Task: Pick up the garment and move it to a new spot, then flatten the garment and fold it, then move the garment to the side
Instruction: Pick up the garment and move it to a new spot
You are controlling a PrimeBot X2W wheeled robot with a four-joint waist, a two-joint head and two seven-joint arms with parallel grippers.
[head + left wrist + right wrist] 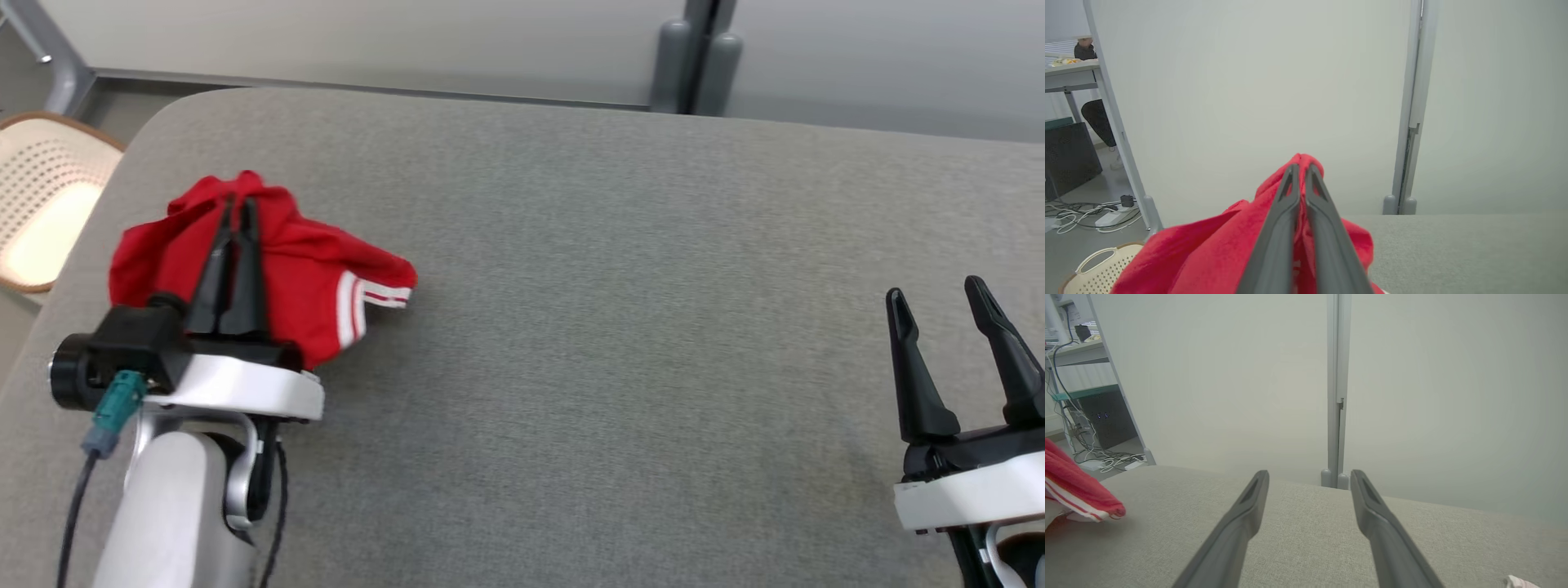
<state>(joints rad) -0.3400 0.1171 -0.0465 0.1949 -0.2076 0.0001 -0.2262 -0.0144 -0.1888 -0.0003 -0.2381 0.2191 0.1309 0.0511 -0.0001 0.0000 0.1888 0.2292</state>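
Two grippers in frame, one busy. Left gripper point(238, 204) is clamped tight on a peak of the red garment point(326, 278), jaws pressed together with only a thin ridge of cloth between them; the left wrist view confirms this, with red fabric poking just past the tips point(1301, 167). Right gripper point(936, 288) is spread wide and holds nothing, well apart from the cloth at the far right of the grey upholstered surface point(612, 286). The garment sits bunched at the surface's left end, near the rounded corner, hanging in a clump around the left fingers, its white-striped cuff point(359, 298) sticking out to the right. Can't tell whether the lowest folds touch the surface or hang just clear. Judged step: the pick-up, with nothing flattened or folded yet. Risks: the pinch looks shallow and near the tips, so a quick lift or swing could let the cloth slide out. The clump is close to the left edge, so a dropped or dragged garment could go over the side toward the perforated cream basket point(41, 204). Gripped at one point, it would likely land as crumpled as it is now, making flattening harder, and the right gripper is too far off to catch it.
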